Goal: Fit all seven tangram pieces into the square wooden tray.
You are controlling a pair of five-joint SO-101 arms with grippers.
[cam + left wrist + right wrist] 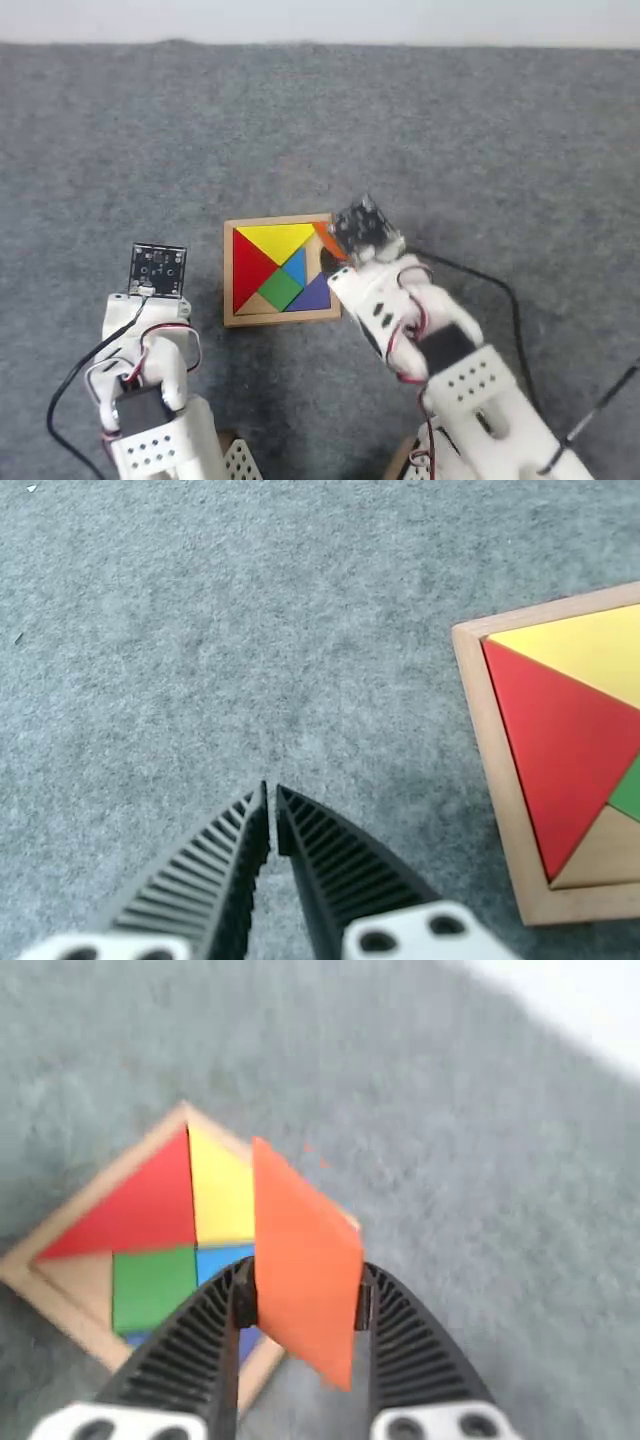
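**Orange piece held over the last gap at the right side of the tray**

The fingers (pixel 205 1330) of the right gripper (pixel 303 1285) were pinching the orange piece (pixel 305 1250) across its thickness, one finger on each flat face. The piece stood on its edge between them, tilted, with a narrow edge toward the wrist camera. Its long axis ran out past the fingertips, away from the wrist. In the high view the same piece (pixel 327 239) showed as a slanted strip at the far right corner of the tray (pixel 280 319). It sat above the rim there and was not yet lying flat inside.

The gap (pixel 323 264) was just below the fingers, along the right rim. On its other side lay the yellow triangle (pixel 275 240), the blue triangle (pixel 296 266) and the purple triangle (pixel 315 294). The red triangle (pixel 248 268) and the green square (pixel 281 288) filled the left part. I judged that the piece had to be laid flat and turned so that its long axis followed this gap.

The right arm was clearly the nearer one. The fingers of the left gripper (pixel 272 795) were pressed almost together and held nothing. It hung over the grey carpet (pixel 200 630), beside the left rim of the tray but not touching it.
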